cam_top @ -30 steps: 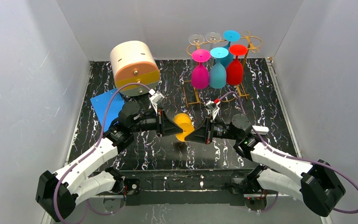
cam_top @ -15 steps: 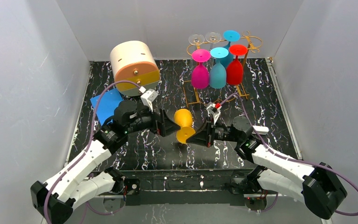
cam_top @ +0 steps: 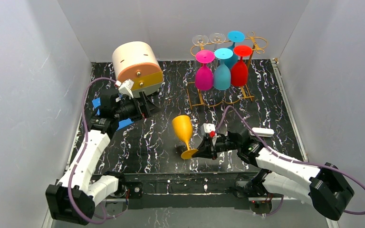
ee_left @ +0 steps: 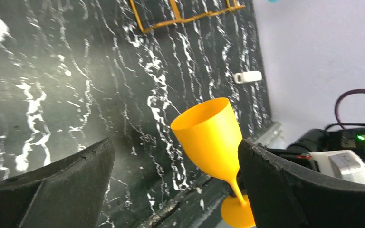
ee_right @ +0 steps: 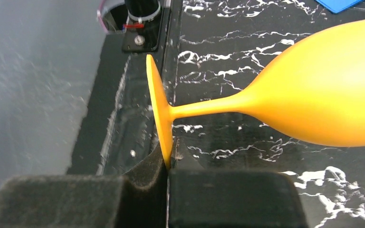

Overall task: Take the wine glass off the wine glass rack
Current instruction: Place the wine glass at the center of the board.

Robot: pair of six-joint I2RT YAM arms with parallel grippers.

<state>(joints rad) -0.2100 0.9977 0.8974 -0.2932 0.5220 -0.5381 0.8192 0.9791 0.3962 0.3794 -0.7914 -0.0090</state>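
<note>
A yellow wine glass (cam_top: 182,127) is held tilted, bowl up, near the table's front middle. My right gripper (cam_top: 197,153) is shut on the rim of its foot (ee_right: 160,109), with the bowl (ee_right: 323,104) stretching away to the back. The foot is clear of the table. My left gripper (cam_top: 151,105) is open and empty, off to the left beside the drum. In its wrist view the glass (ee_left: 214,137) shows between the spread fingers but well beyond them. The golden wine glass rack (cam_top: 197,99) stands at the back right with pink, blue, red and clear glasses hanging upside down.
A cream and orange drum (cam_top: 137,69) lies at the back left. A blue sheet (cam_top: 123,124) lies under my left arm. A small white object (cam_top: 263,131) lies on the marble table behind my right arm. White walls close in on three sides.
My left gripper opened, let go of the glass's bowl and pulled back to the left. My right gripper carried the glass by its foot toward the near edge, turning its bowl upward.
</note>
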